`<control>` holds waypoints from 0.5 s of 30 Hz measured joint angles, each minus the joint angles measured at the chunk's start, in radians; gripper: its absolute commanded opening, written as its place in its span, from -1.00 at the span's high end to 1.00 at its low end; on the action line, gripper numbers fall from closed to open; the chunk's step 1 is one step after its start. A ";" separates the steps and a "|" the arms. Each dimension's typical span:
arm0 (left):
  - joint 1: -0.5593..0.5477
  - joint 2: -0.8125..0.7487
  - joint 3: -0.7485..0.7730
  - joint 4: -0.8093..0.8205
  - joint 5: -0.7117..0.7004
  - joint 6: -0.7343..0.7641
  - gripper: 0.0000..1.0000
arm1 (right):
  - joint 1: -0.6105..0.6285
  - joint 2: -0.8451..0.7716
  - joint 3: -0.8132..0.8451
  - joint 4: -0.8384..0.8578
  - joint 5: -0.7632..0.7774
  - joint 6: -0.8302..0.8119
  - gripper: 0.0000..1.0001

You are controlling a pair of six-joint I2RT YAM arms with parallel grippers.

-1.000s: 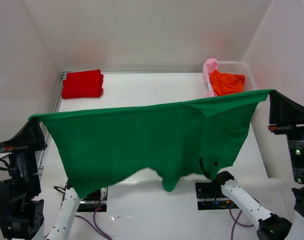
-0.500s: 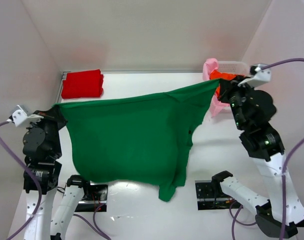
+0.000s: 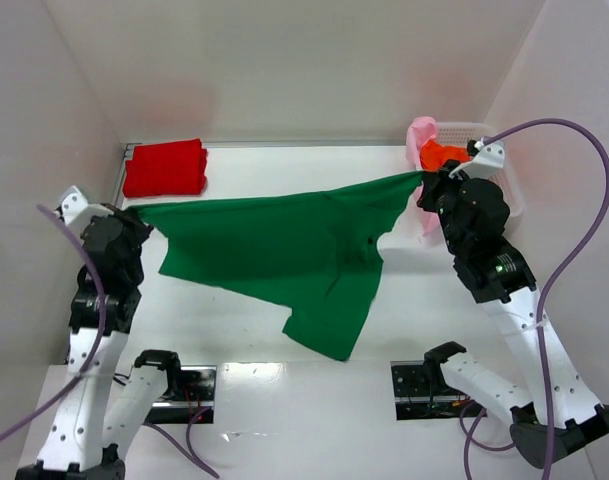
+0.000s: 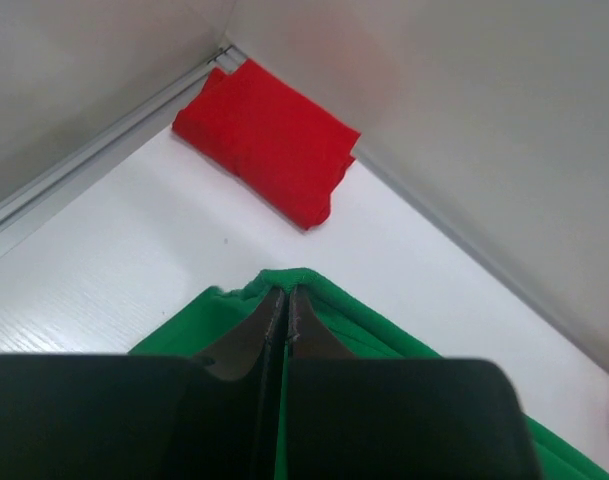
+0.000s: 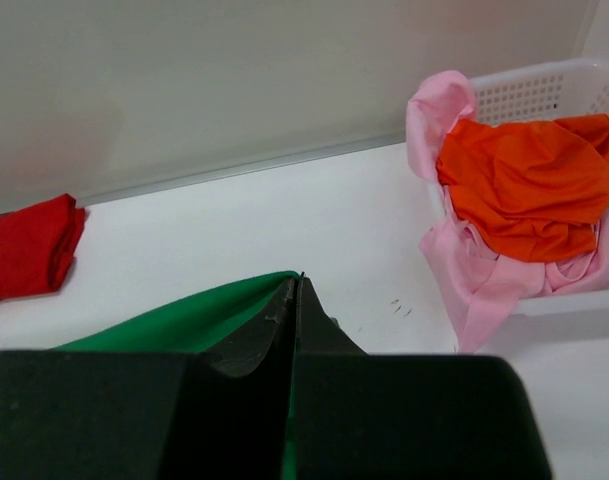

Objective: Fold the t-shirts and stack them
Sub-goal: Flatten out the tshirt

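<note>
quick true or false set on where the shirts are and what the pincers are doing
1. The left pincer and right pincer are each shut on the green shirt. True.
2. The red shirt lies folded at the far left corner of the table. True.
3. The basket is empty. False: it holds the orange shirt and the pink shirt.
4. The green shirt rests on the red shirt. False: they are apart, and the green shirt is stretched between the pincers.
</note>
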 measured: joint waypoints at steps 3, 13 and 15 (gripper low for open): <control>0.000 0.069 -0.002 0.018 -0.005 0.000 0.98 | 0.000 0.014 -0.001 0.017 0.010 0.003 1.00; 0.000 0.307 0.049 0.089 -0.044 0.007 1.00 | -0.002 0.180 0.017 0.074 0.032 0.015 1.00; 0.001 0.374 0.086 0.104 -0.048 0.010 1.00 | -0.002 0.241 0.043 0.079 0.035 0.015 1.00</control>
